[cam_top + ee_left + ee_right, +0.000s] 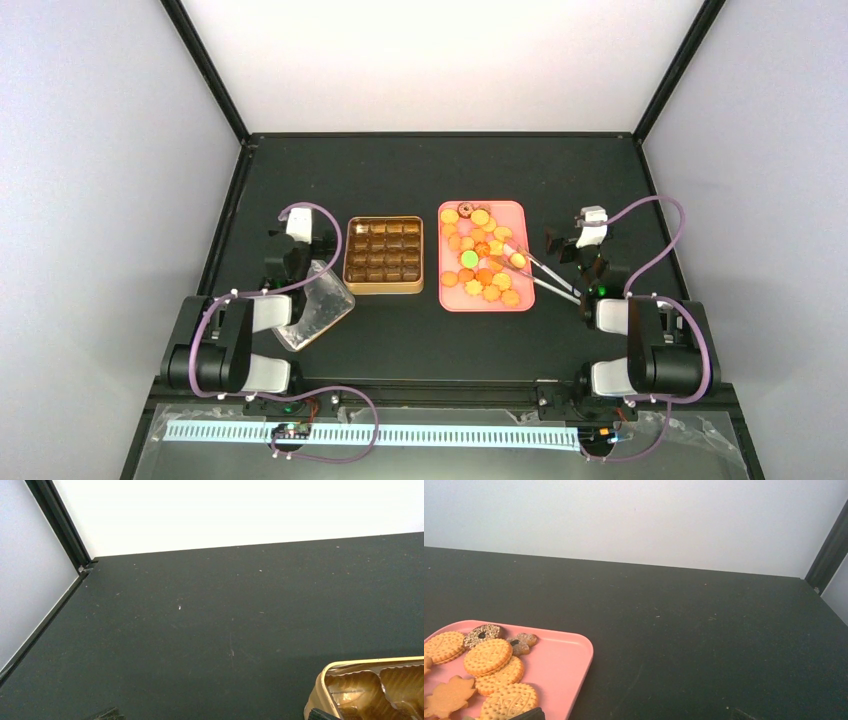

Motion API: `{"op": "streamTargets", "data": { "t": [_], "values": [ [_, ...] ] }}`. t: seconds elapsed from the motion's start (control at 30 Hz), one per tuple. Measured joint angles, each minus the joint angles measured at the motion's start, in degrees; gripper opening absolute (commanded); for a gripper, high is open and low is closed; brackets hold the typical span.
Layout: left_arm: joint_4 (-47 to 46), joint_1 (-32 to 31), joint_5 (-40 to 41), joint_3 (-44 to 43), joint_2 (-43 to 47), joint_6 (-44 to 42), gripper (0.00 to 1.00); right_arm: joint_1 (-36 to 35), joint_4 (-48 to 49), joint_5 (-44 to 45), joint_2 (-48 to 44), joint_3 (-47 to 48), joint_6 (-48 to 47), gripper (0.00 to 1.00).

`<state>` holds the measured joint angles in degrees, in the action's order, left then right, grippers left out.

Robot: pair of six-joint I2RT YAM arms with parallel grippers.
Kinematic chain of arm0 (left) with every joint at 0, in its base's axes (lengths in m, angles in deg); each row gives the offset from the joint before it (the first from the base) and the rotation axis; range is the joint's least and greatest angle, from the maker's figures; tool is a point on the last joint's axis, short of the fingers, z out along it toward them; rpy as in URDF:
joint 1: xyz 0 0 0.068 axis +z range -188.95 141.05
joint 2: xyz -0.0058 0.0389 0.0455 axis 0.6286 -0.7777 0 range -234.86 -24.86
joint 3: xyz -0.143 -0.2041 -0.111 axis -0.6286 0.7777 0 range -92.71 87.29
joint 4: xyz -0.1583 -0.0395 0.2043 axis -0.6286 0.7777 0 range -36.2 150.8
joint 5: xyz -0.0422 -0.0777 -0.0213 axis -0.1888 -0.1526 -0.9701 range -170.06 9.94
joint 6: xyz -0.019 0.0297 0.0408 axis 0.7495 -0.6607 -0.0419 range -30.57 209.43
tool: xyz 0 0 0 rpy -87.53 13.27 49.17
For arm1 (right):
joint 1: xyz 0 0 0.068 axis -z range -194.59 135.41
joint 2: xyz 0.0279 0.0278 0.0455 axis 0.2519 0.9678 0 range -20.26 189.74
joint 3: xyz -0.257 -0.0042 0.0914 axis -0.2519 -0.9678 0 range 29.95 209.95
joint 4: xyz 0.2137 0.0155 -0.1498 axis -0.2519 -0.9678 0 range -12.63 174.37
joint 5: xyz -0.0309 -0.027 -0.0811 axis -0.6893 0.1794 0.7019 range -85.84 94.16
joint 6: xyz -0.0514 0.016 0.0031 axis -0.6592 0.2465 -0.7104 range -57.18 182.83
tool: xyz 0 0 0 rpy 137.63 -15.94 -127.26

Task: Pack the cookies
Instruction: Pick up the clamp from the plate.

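Note:
The cookies [480, 255] lie heaped on a pink tray [514, 215] right of centre: mostly orange-golden, one green [469, 258], a dark one at the far edge. The right wrist view shows round golden cookies [488, 656] and two dark ones on the tray's corner [569, 655]. My right gripper [634, 715] is open over bare mat right of the tray, holding nothing. My left gripper [212, 715] is open and empty too, over bare mat left of the tin. In the top view both grippers, left [298, 232] and right [575, 232], point away from the bases.
A brown compartmented tin [384, 254] sits left of the tray; its corner [370, 685] shows in the left wrist view. Metal tongs [545, 275] lie across the tray's right edge. A clear plastic lid [315, 305] rests by the left arm. Walls enclose the black mat.

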<state>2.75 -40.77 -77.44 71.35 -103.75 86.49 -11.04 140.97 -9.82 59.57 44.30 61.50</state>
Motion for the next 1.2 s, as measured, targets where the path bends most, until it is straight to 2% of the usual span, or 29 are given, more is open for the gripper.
{"op": "streamTargets", "data": {
  "t": [0.1, 0.17, 0.2, 0.27, 0.37, 0.47, 0.5, 0.57, 0.67, 0.77, 0.83, 1.0, 1.2],
  "values": [
    [0.8, 0.0, -0.9, -0.7, 0.0, -0.3, 0.99, -0.2, -1.6, 2.4, -0.2, 0.9, 0.9, 1.0],
    [3.8, 0.0, -0.9, -3.0, 0.0, -0.3, 0.99, -0.4, -11.0, 7.6, -1.5, 6.1, 3.2, 1.0],
    [7.1, 0.0, -0.7, -5.3, -0.1, -0.3, 0.99, -0.6, -18.8, 11.5, -1.8, 11.8, 4.9, 1.0],
    [19.7, 0.0, 0.0, -16.0, -2.7, -0.7, 0.99, -0.6, -31.6, 17.0, -0.5, 25.5, 6.9, 1.0],
    [43.6, 0.1, 0.0, -45.4, -14.0, -2.8, 0.99, -0.5, -43.1, 21.3, 1.2, 40.6, 10.8, 1.0],
    [59.8, 0.3, -0.9, -66.6, -22.7, -5.3, 0.99, -0.1, -49.0, 20.7, -0.9, 42.5, 17.5, 1.0],
    [63.5, 0.5, -1.4, -69.6, -23.7, -6.0, 0.99, 0.2, -50.6, 18.4, -1.6, 41.6, 19.3, 1.0],
    [69.7, 1.0, -3.0, -69.9, -23.4, -7.2, 0.99, 0.9, -52.9, 14.0, -2.3, 39.1, 20.1, 1.0],
    [75.3, 1.4, -5.7, -64.1, -21.2, -8.9, 0.99, -0.9, -58.9, 11.6, -2.8, 36.1, 18.5, 0.99],
    [78.9, 1.6, -9.4, -58.7, -18.4, -10.3, 0.99, -4.5, -64.3, 11.5, -4.5, 33.9, 16.6, 0.93],
    [80.3, 1.6, -12.2, -56.7, -16.0, -11.0, 0.99, -6.6, -67.8, 12.0, -6.9, 32.6, 16.0, 0.9],
    [82.4, 1.6, -19.7, -56.1, -10.2, -14.0, 0.99, -9.5, -73.7, 13.9, -12.0, 29.2, 15.5, 0.89],
    [85.0, 1.6, -24.1, -56.1, -8.4, -17.3, 0.99, -10.0, -78.2, 14.2, -12.1, 26.2, 15.4, 0.8]
  ]
}}
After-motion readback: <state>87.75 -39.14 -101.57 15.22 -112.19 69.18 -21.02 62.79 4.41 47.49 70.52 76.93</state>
